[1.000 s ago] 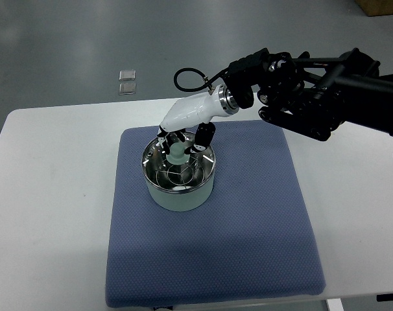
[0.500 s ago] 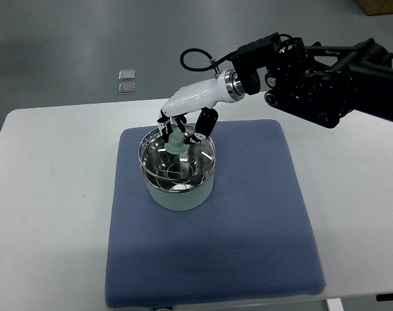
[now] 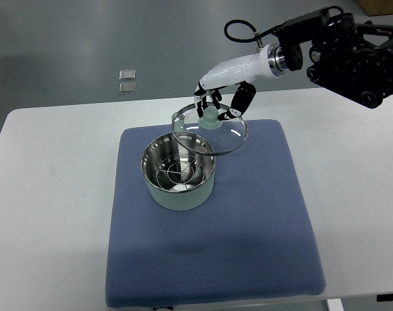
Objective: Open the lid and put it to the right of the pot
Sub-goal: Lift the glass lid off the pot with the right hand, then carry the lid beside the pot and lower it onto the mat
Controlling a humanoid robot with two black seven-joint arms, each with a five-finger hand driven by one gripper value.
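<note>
White table [image 3: 54, 194] under everything, with a blue mat [image 3: 248, 246] spread on it, and on the mat sits the pot [image 3: 179, 178], now open so you can look down into its shiny inside. Look at the glass lid [image 3: 209, 134] first: it is up in the air, tipped a little, and its near-left edge hangs over the back-right rim of the pot while the rest of it is out past the pot, toward the back and right. Your right hand [image 3: 217, 107] has its fingers closed around the pale green knob [image 3: 210, 119] in the middle of the lid, so the lid hangs just below the hand. The bare mat on the right of the pot lies to the right of the lid and nearer to you, so I think you need to carry it that way and then down. Your left hand is not in the picture.
</note>
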